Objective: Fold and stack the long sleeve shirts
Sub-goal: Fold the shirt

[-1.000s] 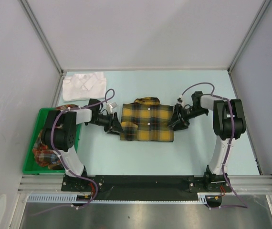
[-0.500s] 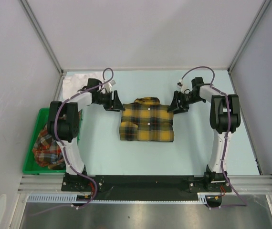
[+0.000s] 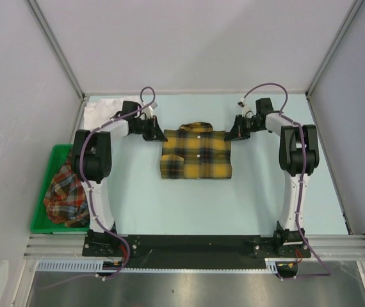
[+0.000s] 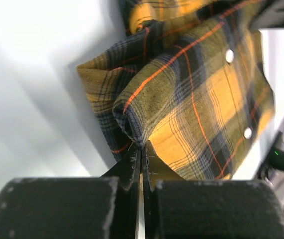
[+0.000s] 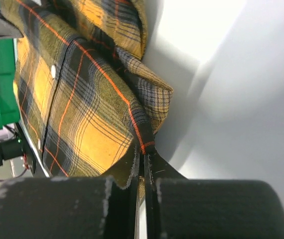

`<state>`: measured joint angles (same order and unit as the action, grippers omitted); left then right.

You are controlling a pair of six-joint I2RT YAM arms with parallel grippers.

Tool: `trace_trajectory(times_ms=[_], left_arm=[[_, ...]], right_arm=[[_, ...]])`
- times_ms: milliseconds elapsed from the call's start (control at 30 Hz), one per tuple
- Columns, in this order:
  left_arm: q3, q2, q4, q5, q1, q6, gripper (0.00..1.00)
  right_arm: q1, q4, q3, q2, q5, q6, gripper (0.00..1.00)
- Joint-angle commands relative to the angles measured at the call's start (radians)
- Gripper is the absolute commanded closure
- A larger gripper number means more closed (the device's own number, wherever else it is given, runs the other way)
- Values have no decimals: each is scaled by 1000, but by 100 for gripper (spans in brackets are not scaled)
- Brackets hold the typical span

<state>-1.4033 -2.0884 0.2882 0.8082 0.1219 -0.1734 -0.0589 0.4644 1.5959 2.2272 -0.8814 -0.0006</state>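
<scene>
Sitting nearest, at the left side, a green bin holds the crumpled red-orange plaid shirt. Farther in, at the middle of the pale surface, the yellow-and-black plaid shirt lies folded into a flat rectangle. Its long axis runs left to right. Its collar points to the far wall, its hem faces the arm bases, and the button line runs near to far down its centre.

The left fingers are pinched tight on the shirt's far left corner, a rolled fold of cloth caught at their tips. The right fingers are clamped the same way on the far right corner. Beyond, in the far left corner of the surface, the white shirt lies flat, apart from the plaid one.
</scene>
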Motion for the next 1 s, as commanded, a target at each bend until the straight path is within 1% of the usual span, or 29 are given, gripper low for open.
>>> trace_trajectory(times_ms=[0, 33, 67, 100, 133, 233, 267, 300, 333, 367, 400, 433, 467, 500, 533, 567, 600, 633, 667, 700, 733, 767, 800, 833, 867, 900, 933, 967], left_arm=[[-114, -65, 8, -170, -21, 3, 100], [-114, -87, 15, -194, -21, 6, 100], [-120, -97, 28, -216, -21, 9, 100], [-146, -108, 58, -266, -21, 17, 100], [-154, -116, 65, -282, -21, 15, 100], [-178, -128, 88, -306, -13, 22, 100], [-187, -130, 95, -316, -7, 22, 100], [-186, -128, 95, -316, -7, 17, 100], [-181, -124, 86, -287, -10, 18, 97], [-159, -90, 71, -250, -24, 18, 89], [-142, -64, 25, -213, -36, 14, 73], [-122, -29, 2, -154, -47, 14, 63], [-74, 12, -23, -133, -69, 12, 56], [-50, 99, -68, -101, -83, 8, 45], [-25, 143, -81, -43, -94, 6, 41], [16, 181, -81, -8, -100, 11, 38], [39, 267, -61, 24, -100, 24, 35], [70, 306, -61, 89, -94, 20, 32], [137, 347, -63, 112, -73, 11, 27], [171, 400, -66, 135, -56, -14, 25], [205, 418, -73, 170, -35, -32, 24], [269, 429, -86, 212, 13, -63, 24], [306, 435, -156, 233, 36, -143, 23], [343, 436, -214, 247, 60, -197, 23], [409, 432, -274, 268, 100, -248, 23], [430, 420, -403, 270, 122, -338, 23], [441, 384, -449, 270, 151, -372, 23], [443, 357, -528, 275, 163, -456, 23]], right_arm=[[5, -82, 93, 55, 56, 40, 100], [5, -113, 101, 64, 102, 53, 100], [4, -131, 101, 72, 113, 59, 100], [-1, -147, 108, 95, 134, 73, 100], [-2, -92, 163, 113, 151, 70, 100], [-13, -95, 182, 132, 209, 97, 100], [-18, -93, 185, 129, 223, 97, 90], [-21, -70, 191, 130, 228, 93, 76], [-21, -50, 208, 127, 223, 91, 64], [-16, -34, 228, 121, 217, 88, 47], [-10, -5, 234, 108, 211, 76, 41], [10, 12, 237, 65, 191, 54, 36], [24, 29, 231, 33, 176, 44, 25], [39, 46, 219, 0, 123, 34, 20], [51, 48, 202, -79, 84, 33, 12], [79, 45, 144, -119, 43, 42, 8], [82, 31, 113, -161, -26, 59, 5], [71, 30, 73, -241, -60, 89, 0], [62, 28, 37, -277, -88, 117, 0], [44, 10, -50, -316, -141, 144, 0], [13, -18, -100, -348, -169, 183, 0], [-37, -53, -146, -401, -189, 268, 0], [-70, -140, -250, -420, -220, 310, 0], [-96, -198, -292, -434, -231, 359, 0], [-151, -245, -335, -442, -240, 426, 0], [-171, -347, -367, -436, -257, 470, 0], [-189, -393, -408, -420, -261, 497, 0], [-208, -430, -421, -378, -266, 537, 0]])
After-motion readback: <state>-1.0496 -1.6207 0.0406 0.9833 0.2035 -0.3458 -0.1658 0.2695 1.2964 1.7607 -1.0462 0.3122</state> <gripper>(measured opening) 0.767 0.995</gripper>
